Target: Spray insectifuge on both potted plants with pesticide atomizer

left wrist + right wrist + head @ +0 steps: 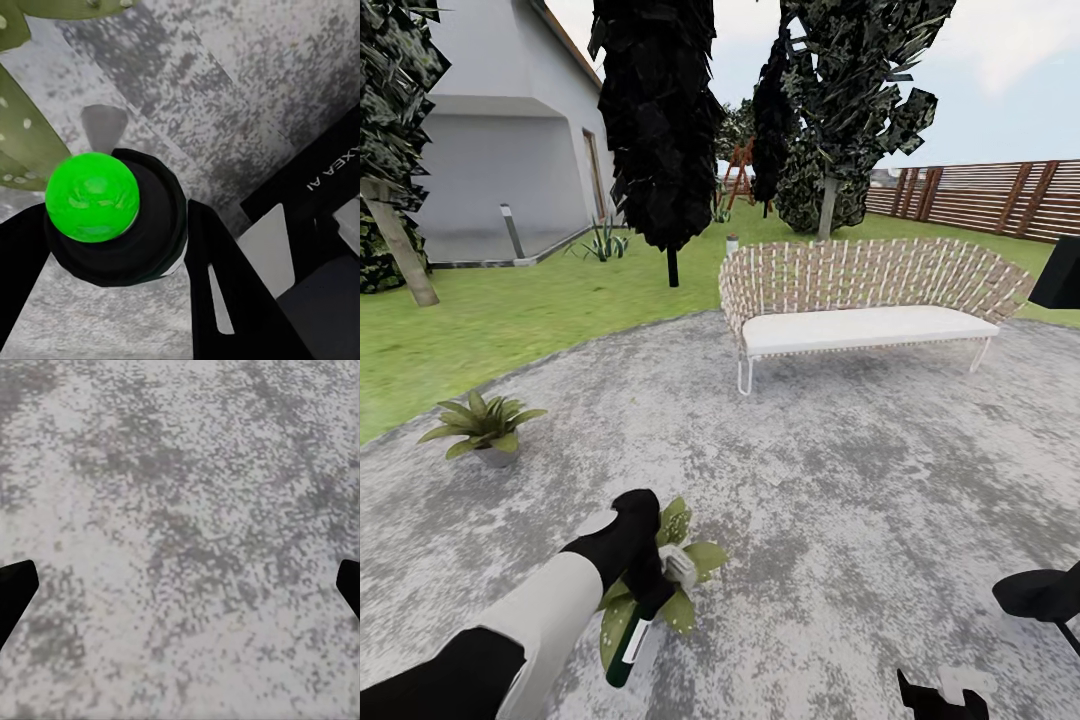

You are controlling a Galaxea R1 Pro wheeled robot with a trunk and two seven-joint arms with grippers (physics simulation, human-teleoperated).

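The dark-green pesticide atomizer hangs tilted in my left gripper, which is shut on it, its whitish trigger head pointing over the near potted plant on the paving. In the left wrist view the bottle's bright green round end sits between the black fingers. Leaves beside it carry white specks of insectifuge. The second potted plant stands farther left near the lawn edge. My right gripper is low at the right, open over bare paving, with its fingertips at the picture's edges.
A wicker bench with a white cushion stands ahead on the round grey paving. Lawn, dark trees, a white house and a wooden fence lie beyond. My own base is close behind the left gripper.
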